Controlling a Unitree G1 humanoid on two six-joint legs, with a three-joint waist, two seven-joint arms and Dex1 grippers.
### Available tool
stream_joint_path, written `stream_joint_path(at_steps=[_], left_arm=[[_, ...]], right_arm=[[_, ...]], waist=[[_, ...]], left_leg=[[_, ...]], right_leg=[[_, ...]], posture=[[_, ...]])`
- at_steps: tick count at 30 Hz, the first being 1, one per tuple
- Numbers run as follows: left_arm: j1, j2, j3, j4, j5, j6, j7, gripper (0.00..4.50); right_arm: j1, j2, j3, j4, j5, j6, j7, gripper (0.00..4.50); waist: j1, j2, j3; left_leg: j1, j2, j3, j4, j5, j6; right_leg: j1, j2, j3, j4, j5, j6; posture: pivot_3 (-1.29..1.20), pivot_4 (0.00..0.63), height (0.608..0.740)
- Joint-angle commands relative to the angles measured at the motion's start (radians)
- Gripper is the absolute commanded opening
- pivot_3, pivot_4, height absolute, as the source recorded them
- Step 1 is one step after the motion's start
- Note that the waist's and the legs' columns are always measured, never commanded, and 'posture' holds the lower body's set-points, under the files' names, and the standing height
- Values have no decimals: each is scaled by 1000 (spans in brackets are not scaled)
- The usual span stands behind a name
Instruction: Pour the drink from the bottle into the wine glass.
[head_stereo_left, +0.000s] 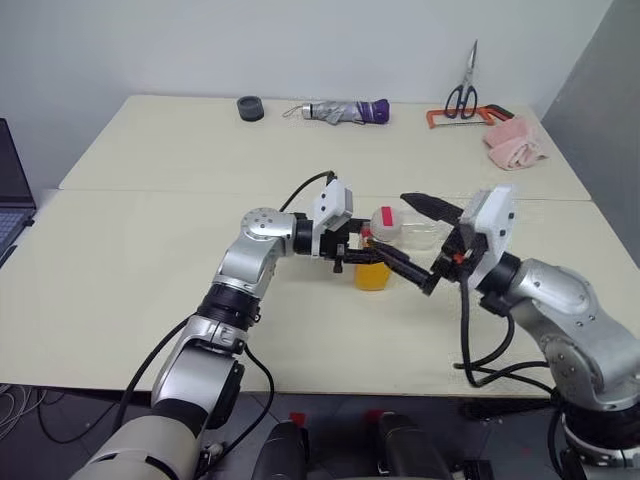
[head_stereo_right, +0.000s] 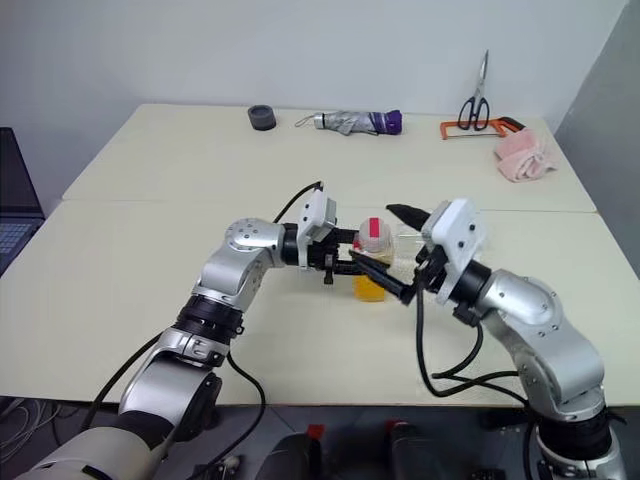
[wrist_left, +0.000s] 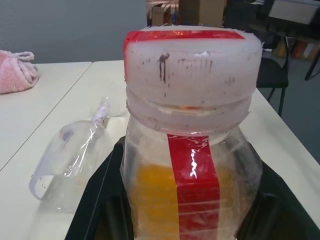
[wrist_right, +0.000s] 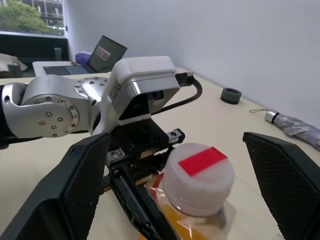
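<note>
Bottle (head_stereo_left: 378, 250) stands upright on the cream table (head_stereo_left: 150, 260), near the middle of the front half, cap (wrist_right: 199, 176) still on; the cap is white with a red strip across its top and a red band running down the bottle's side. The drink (wrist_left: 155, 187), orange-yellow, fills roughly the lower half of the bottle. Left gripper (head_stereo_left: 356, 252) reaches in level from the robot's left and is clamped on the bottle body, its black fingers (wrist_left: 95, 200) pressed against both sides, as the left wrist view shows. Right gripper (head_stereo_right: 405, 255) sits just to the right of the bottle with jaws spread wide: one finger on the far side, the other on the near side, crossing in front of the bottle's upper part; neither finger appears to touch the bottle. The wine glass (wrist_left: 70, 155) lies tipped on its side on the table just behind the bottle, bowl mouth towards the left wrist camera, stem (wrist_left: 101, 111) pointing away. Along the far table edge: a black round object (head_stereo_left: 250, 108), a folded umbrella (head_stereo_left: 342, 111), scissors (head_stereo_left: 465, 90), a pink cloth (head_stereo_left: 515, 142). A laptop (head_stereo_left: 12, 195) sits at the far left.
</note>
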Motion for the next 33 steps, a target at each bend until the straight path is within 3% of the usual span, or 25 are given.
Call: stream_joint_path(at_steps=[1, 13, 33], left_arm=[[-44, -9, 16, -15, -16, -18, -5, 1904], [-43, -15, 14, -15, -16, -20, -6, 1904], [-42, -9, 17, -1, -14, -31, -7, 1904]], right_arm=[[-24, 31, 29, -14, -76, -23, -79, 4500], [-37, 56, 23, 65, -170, -65, -106, 4500], [13, 49, -44, 6, -87, -13, -96, 4500]], waist=[[1, 0, 0], [1, 0, 0], [1, 0, 0]], left_leg=[[0, 0, 0, 0, 0, 0], [0, 0, 0, 0, 0, 0], [0, 0, 0, 0, 0, 0]], right_leg=[[0, 0, 0, 0, 0, 0], [0, 0, 0, 0, 0, 0], [0, 0, 0, 0, 0, 0]], posture=[[0, 150, 740], [0, 150, 740], [0, 150, 740]])
